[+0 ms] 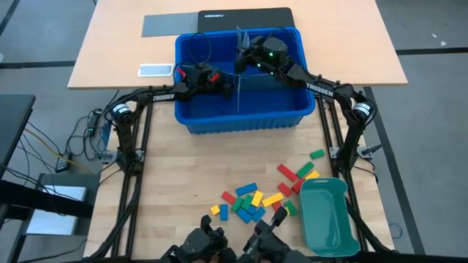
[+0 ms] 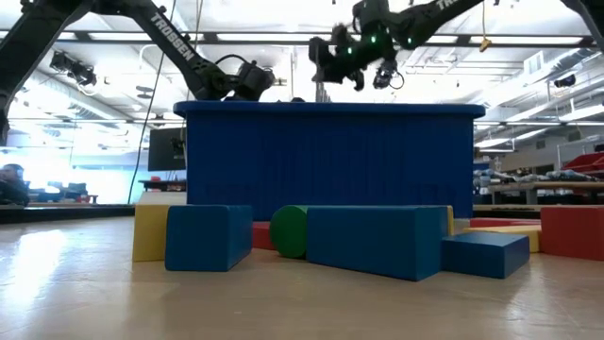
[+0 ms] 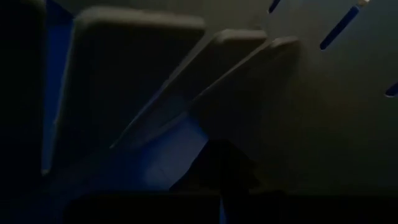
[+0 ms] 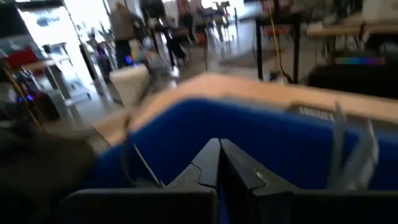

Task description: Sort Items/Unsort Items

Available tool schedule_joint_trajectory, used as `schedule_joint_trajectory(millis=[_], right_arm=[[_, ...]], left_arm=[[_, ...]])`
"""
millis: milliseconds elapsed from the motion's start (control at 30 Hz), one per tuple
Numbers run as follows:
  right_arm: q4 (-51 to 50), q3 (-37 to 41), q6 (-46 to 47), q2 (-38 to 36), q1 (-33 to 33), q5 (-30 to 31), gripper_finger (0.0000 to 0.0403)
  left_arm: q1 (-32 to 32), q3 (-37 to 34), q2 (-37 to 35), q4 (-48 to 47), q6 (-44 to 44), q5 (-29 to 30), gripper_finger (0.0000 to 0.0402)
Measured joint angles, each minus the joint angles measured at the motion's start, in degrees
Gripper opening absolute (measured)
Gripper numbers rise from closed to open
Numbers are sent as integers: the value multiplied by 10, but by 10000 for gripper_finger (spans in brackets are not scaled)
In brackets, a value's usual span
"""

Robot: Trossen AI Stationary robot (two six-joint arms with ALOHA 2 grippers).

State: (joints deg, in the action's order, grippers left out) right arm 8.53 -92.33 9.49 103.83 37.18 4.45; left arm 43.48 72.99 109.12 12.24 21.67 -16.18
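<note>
While overhead we see blocks [image 1: 252,199] scattered on the table [image 1: 168,183], both grippers — left [image 1: 228,88], right [image 1: 243,52] — closed, empty; right wrist alone shows people.

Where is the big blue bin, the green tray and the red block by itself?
Blue bin [image 1: 241,120]: high view, front wall.
Green tray [image 1: 342,234]: high view, right rim.
Red block [image 1: 287,172]: high view, top face.
</note>
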Motion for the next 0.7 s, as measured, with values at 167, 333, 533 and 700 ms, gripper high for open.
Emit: schedule_joint_trajectory(millis=[167,333,533,700], right_arm=[[-11,-53,-25,-29,-23,-20,19],[-126,-66,-53,-47,-44,-60,5],[-196,-23,-72,-46,-68,-53,2],[-133,54,-68,-45,-68,-53,1]], left_arm=[[7,0,0,-7,0,-9,0],[15,0,0,-6,1,-15,0],[26,0,0,-1,3,-15,0],[32,0,0,1,11,-11,0]])
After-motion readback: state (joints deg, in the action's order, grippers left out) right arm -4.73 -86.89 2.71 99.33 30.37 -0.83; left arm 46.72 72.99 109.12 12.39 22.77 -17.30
